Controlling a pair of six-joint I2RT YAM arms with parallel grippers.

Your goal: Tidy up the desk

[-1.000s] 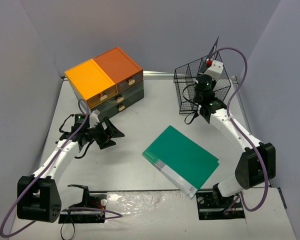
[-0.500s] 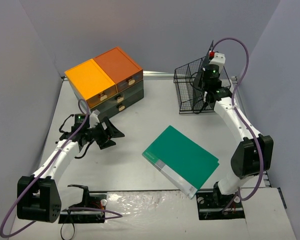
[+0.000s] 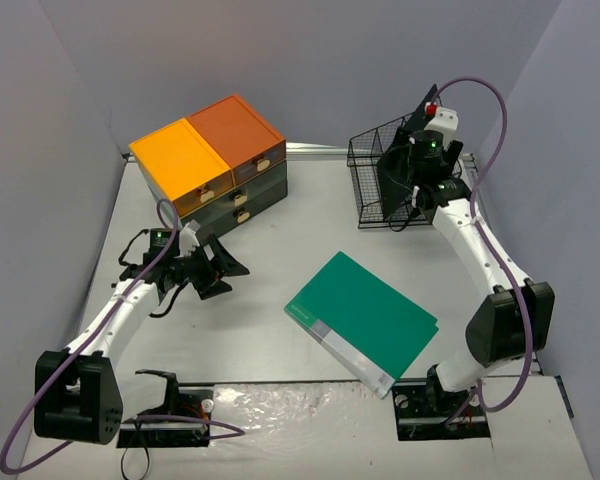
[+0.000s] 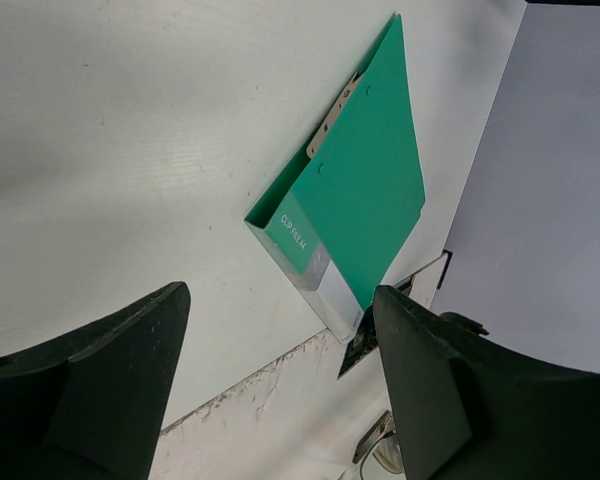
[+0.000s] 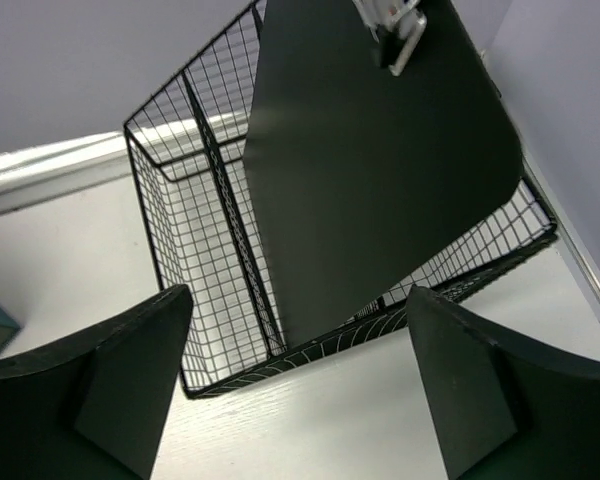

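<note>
The white desk (image 3: pixel 310 225) carries a green clip file (image 3: pixel 365 318) lying flat near its front right. A black clipboard (image 5: pixel 380 170) with a metal clip stands leaning in the black wire basket (image 3: pixel 365 150) at the back right. My right gripper (image 3: pixel 415 180) hovers just in front of that basket, open, and nothing sits between its fingers (image 5: pixel 130 370). My left gripper (image 3: pixel 215 268) is open and empty, low over the desk's left side. In its wrist view the green file (image 4: pixel 355 200) lies beyond the fingers (image 4: pixel 110 370).
An orange-topped dark green drawer chest (image 3: pixel 210 160) stands at the back left. The wire basket (image 5: pixel 195 250) has a divider, and the clipboard fills its right part. Grey walls close in the desk on three sides. Both arm bases sit at the near edge.
The right gripper opened and let go of the black clipboard, which now leans in the basket. The right arm shifted a little to the right. The left arm held still.
</note>
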